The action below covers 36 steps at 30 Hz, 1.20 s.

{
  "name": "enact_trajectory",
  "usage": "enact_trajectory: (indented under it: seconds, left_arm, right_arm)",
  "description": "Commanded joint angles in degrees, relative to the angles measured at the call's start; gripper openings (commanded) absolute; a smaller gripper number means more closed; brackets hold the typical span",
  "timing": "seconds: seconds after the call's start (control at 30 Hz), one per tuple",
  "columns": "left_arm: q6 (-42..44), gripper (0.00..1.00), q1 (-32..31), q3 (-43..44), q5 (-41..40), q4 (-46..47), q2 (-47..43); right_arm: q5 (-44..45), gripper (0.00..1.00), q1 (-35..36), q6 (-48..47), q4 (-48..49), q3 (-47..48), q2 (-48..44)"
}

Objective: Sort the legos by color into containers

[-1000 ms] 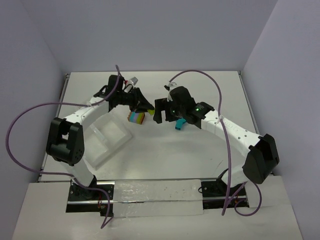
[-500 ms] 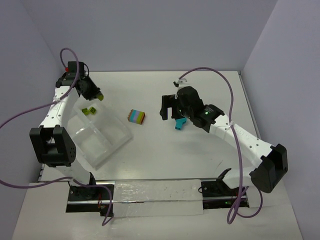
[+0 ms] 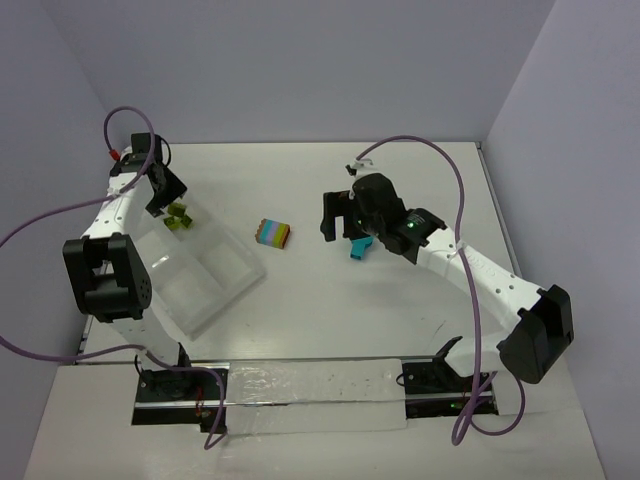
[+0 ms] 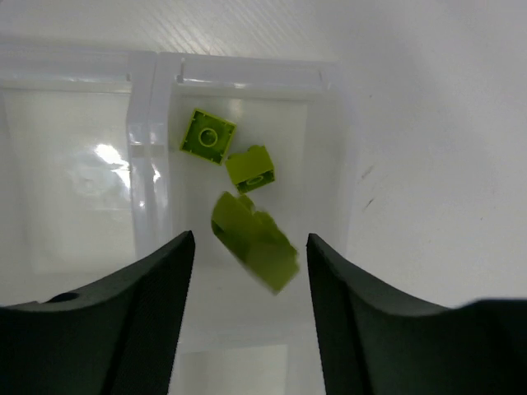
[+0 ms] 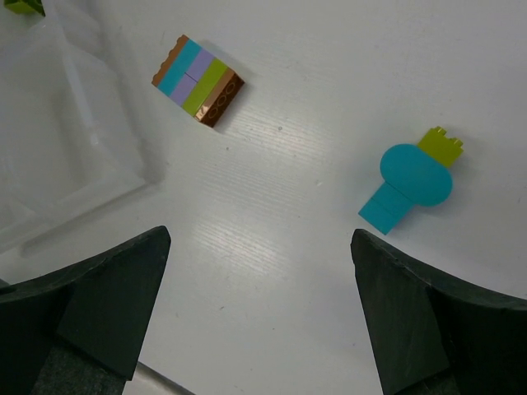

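1. Across the whole scene spreads the table [image 3: 330, 300], a flat, matt white top walled by pale panels on three sides.
2. Two white arms with black joints rise from its near edge, each trailing a purple cable [image 3: 440, 160]. The left arm [image 3: 120, 215] reaches toward the far left corner and the right arm [image 3: 470, 265] toward the middle.
3. Near the left edge sits the tray [image 3: 225, 275], square and made of clear, glossy plastic. It is turned cornerwise to the table's edges, and raised ridges split it into four square compartments.
4. The left gripper [image 4: 249, 239] hangs over the compartment nearest the far left corner, its smooth dark fingers partly spread and clamping nothing.
5. The right gripper [image 5: 259, 247] hovers over the table's middle with its jaws spread wide and empty. From above it hides part of the teal piece.
6. The multicoloured stack [image 5: 198, 80] lies on bare table between the tray and the right gripper, apart from both. It is a boxy block of orange, teal, purple, lime and brown layers, with its long axis roughly along the far edge, slightly skewed.
7. The teal piece [image 5: 409, 185] lies to the right of the stack. It has a smooth rounded dome with a square teal foot at one end and a studded lime cap at the other. Its long axis slants across the wrist view, lime end uppermost.
8. Two lime bricks [image 4: 207, 136] lie just beside each other in that far-left compartment, by the dividing ridge, one with its hollow underside up and the other tipped.
9. A third lime brick [image 4: 263, 251] shows blurred and tilted between the left fingers, with a gap on each side.
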Motion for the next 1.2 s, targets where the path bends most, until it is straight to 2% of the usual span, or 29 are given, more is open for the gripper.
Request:
enact_trajectory:
  seconds: [0.0,0.1,0.3,0.43,0.5,0.57,0.67,0.9,1.17]
  left_arm:
    - [0.33,0.74,0.08,0.42,0.57,3.41,0.55]
    - [1.31,0.8,0.08,0.37,1.46,3.46,0.18]
    - [4.29,0.8,-1.62,2.71,2.59,2.12,-2.44]
    - [9.36,0.8,-6.8,3.81,4.8,3.46,-6.17]
    - [11.71,0.8,-12.59,4.27,6.75,4.66,-8.11]
    - [13.07,0.8,-15.8,4.11,8.45,5.19,-8.53]
    - [12.95,0.8,-22.04,4.5,10.39,5.28,-7.79]
    - [10.4,0.8,-25.89,3.8,12.72,6.03,-6.86]
    - [10.32,0.8,-26.43,5.16,12.51,5.37,-6.16]
  right_arm:
    - [1.17,0.98,-0.76,-0.43,0.09,0.84,0.32]
    - [1.35,0.98,-1.5,-0.04,-0.02,0.72,0.57]
    - [1.51,0.98,-6.11,2.7,-0.88,-0.49,0.39]
    - [-0.92,0.95,-11.9,6.95,-0.64,-3.8,-0.34]
    - [-1.59,0.95,-14.5,9.21,-0.64,-6.07,0.29]
    - [-1.76,0.95,-15.69,10.57,-0.73,-6.66,2.0]
    - [-1.97,0.99,-15.86,12.55,-1.95,-6.41,6.54]
    - [-3.08,1.0,-15.31,14.71,-1.17,-5.43,12.74]
    - [1.41,0.84,-12.28,19.92,3.25,-6.67,17.1]
